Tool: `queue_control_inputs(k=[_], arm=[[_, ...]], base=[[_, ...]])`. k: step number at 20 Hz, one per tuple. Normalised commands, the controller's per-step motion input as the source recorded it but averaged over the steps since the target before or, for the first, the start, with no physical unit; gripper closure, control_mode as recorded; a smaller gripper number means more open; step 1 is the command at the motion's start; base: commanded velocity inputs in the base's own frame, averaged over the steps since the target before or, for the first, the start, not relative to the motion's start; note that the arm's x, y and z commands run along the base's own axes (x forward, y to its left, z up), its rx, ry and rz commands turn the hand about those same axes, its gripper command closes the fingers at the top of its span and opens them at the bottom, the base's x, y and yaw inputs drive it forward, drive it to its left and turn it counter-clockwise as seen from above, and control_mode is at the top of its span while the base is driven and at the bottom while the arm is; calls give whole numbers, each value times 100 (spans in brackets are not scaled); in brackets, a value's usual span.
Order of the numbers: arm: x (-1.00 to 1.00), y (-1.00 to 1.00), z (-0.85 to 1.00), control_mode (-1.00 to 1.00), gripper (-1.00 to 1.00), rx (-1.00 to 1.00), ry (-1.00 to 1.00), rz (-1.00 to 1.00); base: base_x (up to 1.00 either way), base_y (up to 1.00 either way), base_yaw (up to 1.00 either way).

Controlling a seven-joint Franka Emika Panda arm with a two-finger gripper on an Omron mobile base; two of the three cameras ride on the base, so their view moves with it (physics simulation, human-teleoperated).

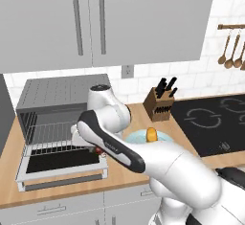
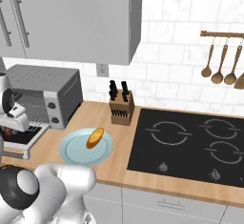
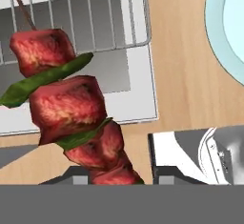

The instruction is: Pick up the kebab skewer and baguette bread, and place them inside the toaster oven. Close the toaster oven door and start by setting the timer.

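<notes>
Wood counter (image 2: 95, 118) lay below as the gripper (image 3: 116, 180) clenched the skewer (image 3: 71, 108), meat chunks rising toward 11 o'clock over the oven (image 1: 57, 99) rack (image 3: 95, 23) and dropped door (image 1: 62, 164). Baguette (image 2: 95, 137) rested on the plate (image 2: 71, 154), at 3 o'clock from the oven.

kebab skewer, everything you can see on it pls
The kebab skewer is a thin brown stick threaded with glossy red-brown meat chunks and green leaf-like slivers between them. In the hand view it runs diagonally, its bare stick end towards the wire rack of the toaster oven, its lower end held between the fingertips of the shut gripper. It hangs above the open toaster oven door and the wooden counter, apparently touching neither.
</notes>
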Motion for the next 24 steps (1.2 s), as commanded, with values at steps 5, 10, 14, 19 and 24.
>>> queue_control_inputs(k=[5,10,14,19,24], arm=[[50,100,3,-100,100,-4,-4,-18],[36,91,0,-100,100,-2,-11,-17],[50,52,6,-100,100,0,0,-10],[24,39,-13,-100,100,0,0,-6],[7,5,-40,-100,100,0,-6,-5]], base=[[0,0,0],[0,0,0],[0,0,0],[0,0,0],[0,0,0]])
